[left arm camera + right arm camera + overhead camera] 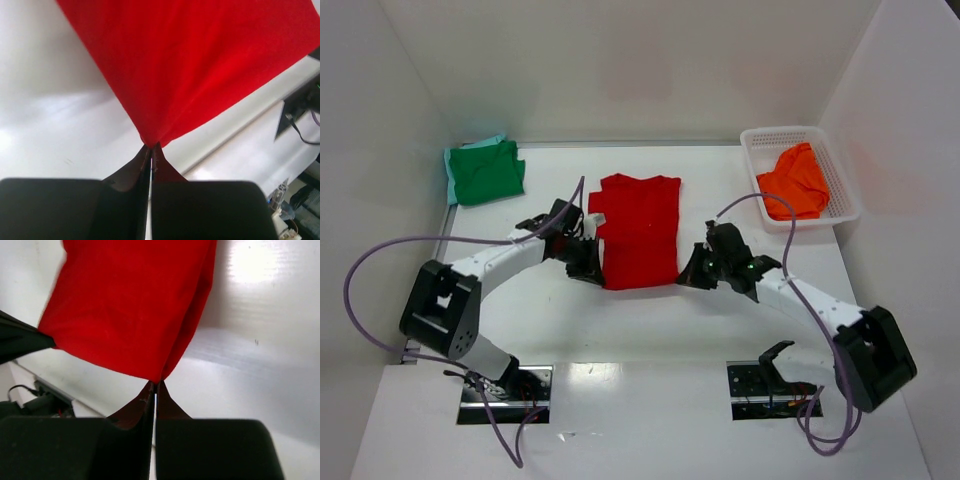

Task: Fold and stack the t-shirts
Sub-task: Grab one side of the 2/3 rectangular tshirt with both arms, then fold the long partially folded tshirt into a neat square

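Note:
The red t-shirt (640, 230) lies in the middle of the table, folded into a long strip. My left gripper (592, 270) is shut on its near left corner, seen pinched in the left wrist view (151, 145) with the red cloth (190, 65) stretching away. My right gripper (688, 278) is shut on its near right corner, seen in the right wrist view (156, 383) below the red cloth (130, 305). The green t-shirt (486, 172) lies folded at the back left. The orange t-shirt (797, 182) lies crumpled in the white basket (846, 195).
White walls close in the table at the back and both sides. The basket stands at the back right corner. A light teal cloth edge (451, 172) shows under the green shirt. The arm bases (505, 390) sit at the near edge.

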`<action>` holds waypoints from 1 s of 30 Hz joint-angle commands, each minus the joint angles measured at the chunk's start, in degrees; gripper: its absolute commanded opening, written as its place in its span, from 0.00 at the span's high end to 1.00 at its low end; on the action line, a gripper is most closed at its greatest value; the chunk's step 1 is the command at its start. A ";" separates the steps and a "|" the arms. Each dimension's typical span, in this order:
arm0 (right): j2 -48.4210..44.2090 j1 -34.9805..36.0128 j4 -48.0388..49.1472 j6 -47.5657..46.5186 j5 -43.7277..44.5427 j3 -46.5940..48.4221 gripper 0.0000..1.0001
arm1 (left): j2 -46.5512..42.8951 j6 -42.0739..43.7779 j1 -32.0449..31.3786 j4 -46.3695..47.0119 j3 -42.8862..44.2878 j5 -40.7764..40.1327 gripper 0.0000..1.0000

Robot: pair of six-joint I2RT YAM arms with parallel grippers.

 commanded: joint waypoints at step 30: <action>3.64 -6.17 -4.83 -4.08 6.68 23.62 1.00 | -2.23 0.76 8.22 -10.88 19.05 -3.44 1.00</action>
